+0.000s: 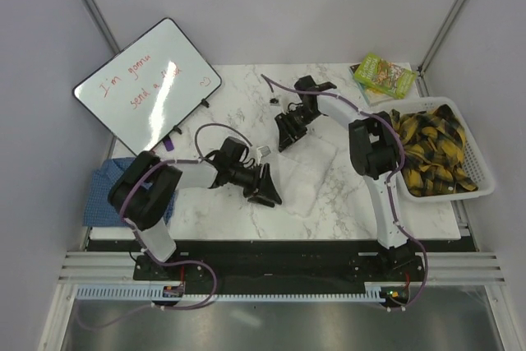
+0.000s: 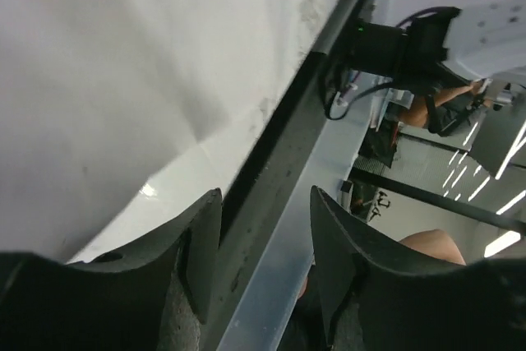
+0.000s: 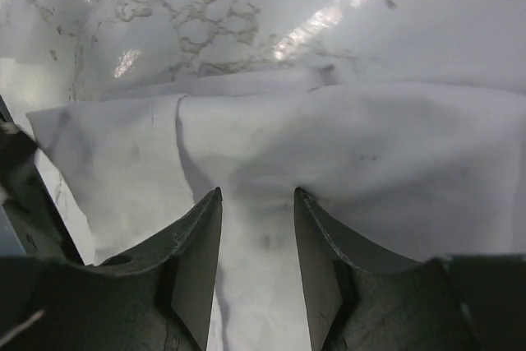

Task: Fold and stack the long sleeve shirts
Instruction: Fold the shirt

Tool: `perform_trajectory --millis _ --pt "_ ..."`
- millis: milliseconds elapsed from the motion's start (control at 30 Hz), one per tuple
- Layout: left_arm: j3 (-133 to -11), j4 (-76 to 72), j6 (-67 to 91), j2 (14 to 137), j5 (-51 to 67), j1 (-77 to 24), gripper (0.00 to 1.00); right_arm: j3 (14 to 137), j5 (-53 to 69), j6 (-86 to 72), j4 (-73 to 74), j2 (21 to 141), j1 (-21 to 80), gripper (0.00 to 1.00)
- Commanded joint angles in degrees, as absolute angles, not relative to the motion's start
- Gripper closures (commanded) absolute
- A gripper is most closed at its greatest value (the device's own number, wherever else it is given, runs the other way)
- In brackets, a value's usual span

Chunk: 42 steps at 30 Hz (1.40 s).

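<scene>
The white long sleeve shirt [image 1: 312, 189] lies folded on the marble table, right of centre. My right gripper [image 1: 288, 131] points down at its far edge. In the right wrist view this gripper [image 3: 257, 195] is open, its fingertips resting on the white shirt [image 3: 370, 154] with a raised fold of cloth between them. My left gripper [image 1: 267, 189] hovers at the shirt's left edge. In the left wrist view it [image 2: 265, 195] is open with nothing between its fingers. The blue checked shirt [image 1: 100, 195] lies folded flat at the table's left edge, under the left arm.
A whiteboard [image 1: 148, 84] with red writing leans at the back left. A white basket [image 1: 486, 180] of yellow and black cloth sits at the right edge, with a green book [image 1: 385, 74] behind it. The table's dark front edge [image 2: 279, 154] shows in the left wrist view.
</scene>
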<state>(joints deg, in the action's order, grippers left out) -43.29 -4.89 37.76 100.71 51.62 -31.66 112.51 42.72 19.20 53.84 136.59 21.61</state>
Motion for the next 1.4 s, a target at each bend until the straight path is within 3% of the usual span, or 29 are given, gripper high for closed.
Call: perform_trajectory --millis 0,200,400,667,900,1033,1367 --pt "-39.7 -5.6 39.3 84.3 57.9 -26.1 0.45 111.5 37.4 27.2 53.4 134.4 27.7 0.51" --pt "-33.9 7.0 35.4 69.2 56.3 -9.2 0.36 103.4 34.1 32.3 52.7 130.4 34.6 0.51" --pt "-30.2 10.5 36.7 70.0 45.6 -2.6 0.29 102.9 29.4 35.2 50.5 131.0 42.2 0.52" --pt "-25.2 5.4 41.5 75.2 38.8 -5.0 0.26 105.6 25.8 32.5 51.8 121.7 41.2 0.45" --pt "-16.7 -10.4 48.6 71.5 36.3 -11.9 0.24 93.3 29.4 27.3 51.6 112.9 39.0 0.46" --pt "-15.1 -18.3 50.9 73.8 35.0 -14.6 0.23 88.4 32.0 25.8 50.9 113.1 38.1 0.49" --pt "-17.3 -20.6 53.1 81.9 33.2 -17.8 0.19 85.8 31.2 22.9 46.7 119.9 35.5 0.53"
